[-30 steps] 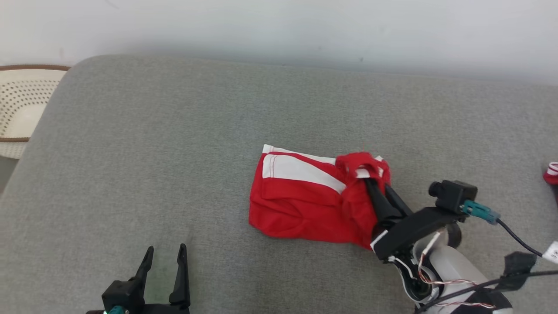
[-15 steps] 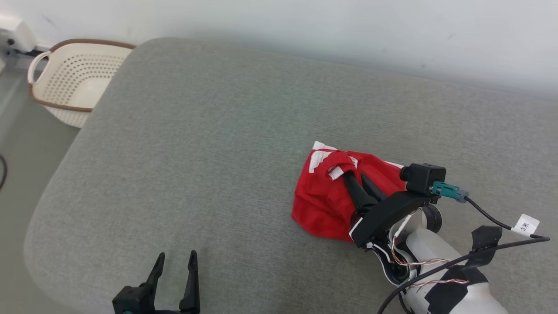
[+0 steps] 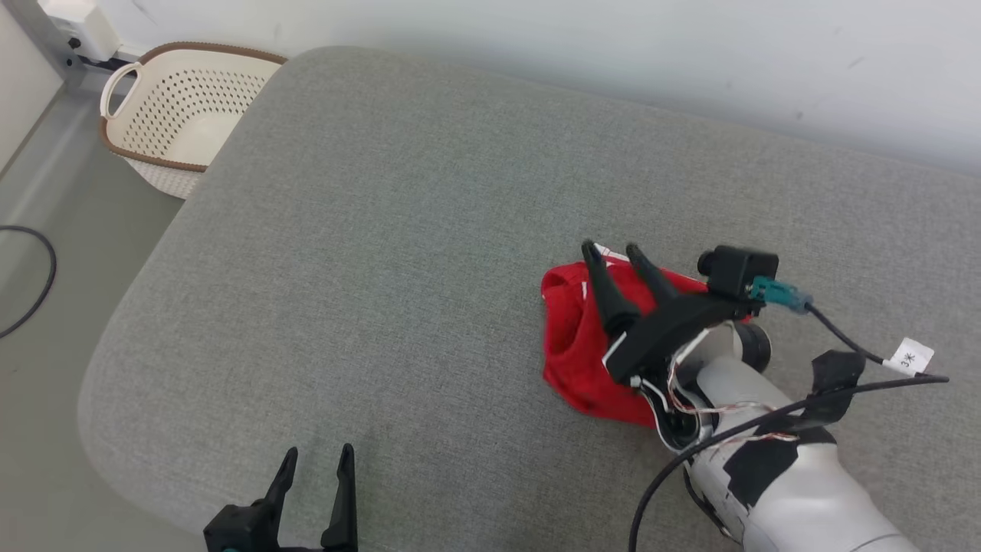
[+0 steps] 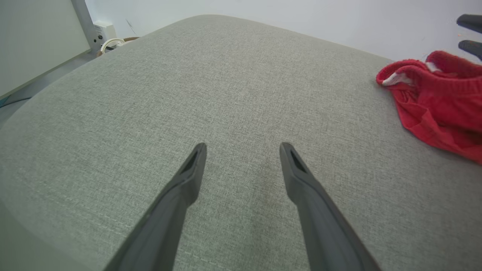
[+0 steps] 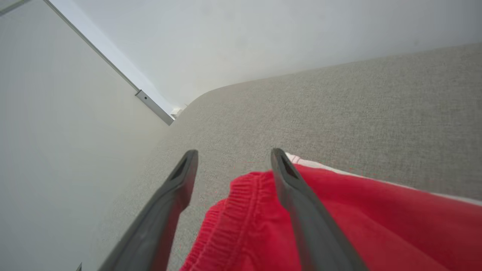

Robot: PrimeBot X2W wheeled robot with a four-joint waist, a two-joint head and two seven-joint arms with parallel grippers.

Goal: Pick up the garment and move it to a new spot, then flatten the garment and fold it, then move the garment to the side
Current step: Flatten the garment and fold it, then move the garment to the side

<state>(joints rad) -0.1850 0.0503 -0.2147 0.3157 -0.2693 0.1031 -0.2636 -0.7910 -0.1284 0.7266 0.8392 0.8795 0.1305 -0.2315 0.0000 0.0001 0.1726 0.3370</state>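
Right claw (image 3: 609,251) now spread, empty, crumpled red ribbed-hem garment (image 3: 569,356) released beneath; left claw (image 3: 318,452) wide, empty, over grey woven cushion (image 3: 383,230).

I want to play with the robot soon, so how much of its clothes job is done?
Seems done: the red garment lies bunched and folded over on the grey cushion, held by nothing. In hand: the right hand hangs open just over it; the left hand is open, apart. Left: maybe tidying the rumpled bundle; whether this is its final spot, I cannot tell.
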